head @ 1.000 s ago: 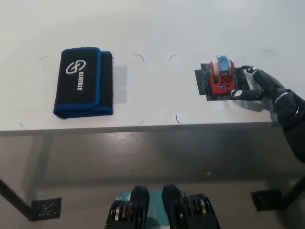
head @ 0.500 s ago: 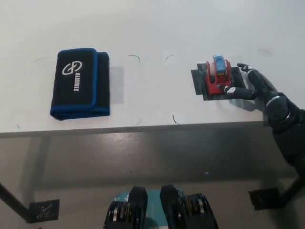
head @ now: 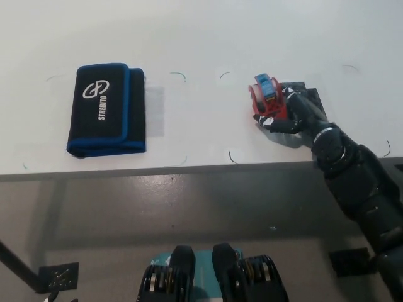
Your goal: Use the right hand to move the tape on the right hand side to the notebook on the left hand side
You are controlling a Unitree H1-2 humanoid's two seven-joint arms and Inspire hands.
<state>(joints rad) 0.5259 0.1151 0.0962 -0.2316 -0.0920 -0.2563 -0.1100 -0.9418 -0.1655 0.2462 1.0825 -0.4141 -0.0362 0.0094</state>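
Note:
The tape [head: 265, 97] is a red dispenser with a blue roll, standing on the white table [head: 201, 38] right of centre. My black right hand [head: 291, 112] is shut on the tape from its right side, fingers wrapped around its body. A dark mat [head: 308, 94] lies behind the hand, mostly hidden by it. The notebook [head: 106, 110], a black case with blue trim and white lettering, lies flat at the left of the table, well apart from the tape. My black left hand just shows at the lower left edge of the picture.
The table's front edge [head: 189, 168] runs across the middle of the picture, with grey floor below it. Small pen marks [head: 234, 157] dot the tabletop between notebook and tape. A black table foot [head: 350, 261] stands at lower right.
My right hand has closed on the tape and carried it left, off the dark mat. The arm now reaches farther in over the table edge. The notebook has not moved.

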